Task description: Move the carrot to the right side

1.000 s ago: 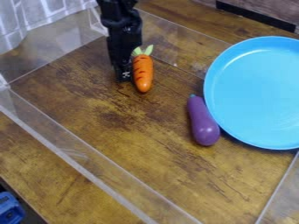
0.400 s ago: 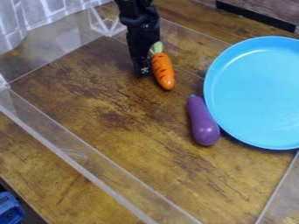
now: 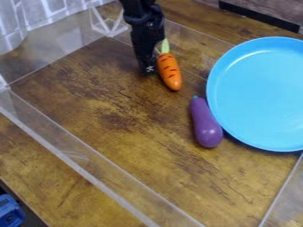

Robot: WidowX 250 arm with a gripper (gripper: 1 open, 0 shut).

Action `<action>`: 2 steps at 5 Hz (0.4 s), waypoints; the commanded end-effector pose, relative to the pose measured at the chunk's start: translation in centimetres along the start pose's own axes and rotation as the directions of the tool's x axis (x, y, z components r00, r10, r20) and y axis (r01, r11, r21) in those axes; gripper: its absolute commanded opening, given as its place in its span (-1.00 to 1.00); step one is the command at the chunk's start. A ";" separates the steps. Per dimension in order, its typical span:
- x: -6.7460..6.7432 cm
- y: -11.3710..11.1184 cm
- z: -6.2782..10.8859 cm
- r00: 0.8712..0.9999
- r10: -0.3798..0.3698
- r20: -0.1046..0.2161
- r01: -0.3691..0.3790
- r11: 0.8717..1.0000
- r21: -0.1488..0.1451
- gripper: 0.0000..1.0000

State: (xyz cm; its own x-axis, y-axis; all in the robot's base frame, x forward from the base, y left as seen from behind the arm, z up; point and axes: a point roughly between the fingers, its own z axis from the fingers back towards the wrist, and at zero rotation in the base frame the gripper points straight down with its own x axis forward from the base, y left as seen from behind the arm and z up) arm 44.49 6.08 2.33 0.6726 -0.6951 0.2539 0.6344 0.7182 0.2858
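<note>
Lying nearest the camera, lower left: a blue object (image 3: 11, 213), cut off by the edge of the view and too partly shown to be named.

Wooden surface: brown, grained tabletop (image 3: 119, 133), crossed on the left by a clear plastic strip (image 3: 89, 164) that is run diagonally toward the lower middle.

Eggplant: purple, toy-sized, seen on the wood near the plate's left rim (image 3: 206, 122), its thicker, rounded end pointed toward the camera.

Plate: bright blue, round, set at the right and cut off by the edge of the view (image 3: 263, 93).

Carrot: orange with dark ridge lines, laid on the wood beyond the eggplant and to the left of the plate, its tip pointed toward the camera (image 3: 171, 73); its green top is seen at the far end, close beside the gripper.

Gripper: black, lowered from the top of the view, its fingers seen just to the left of the carrot (image 3: 148, 64); whether the pincer is wide or narrow cannot be told, as its dark parts are blended together.

Far left corner: pale, folded material (image 3: 35, 19), seen behind a clear plastic wall.
</note>
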 end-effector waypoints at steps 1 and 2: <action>-2.2 -0.6 -2.0 0.999 0.011 -0.040 -0.013 0.999 -0.046 1.00; -2.9 0.0 -1.5 0.999 0.016 -0.039 -0.018 0.999 -0.043 1.00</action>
State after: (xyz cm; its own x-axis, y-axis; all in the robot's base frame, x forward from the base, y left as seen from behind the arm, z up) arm 44.36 7.10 2.29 0.6807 -0.6833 0.2641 0.6242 0.7297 0.2791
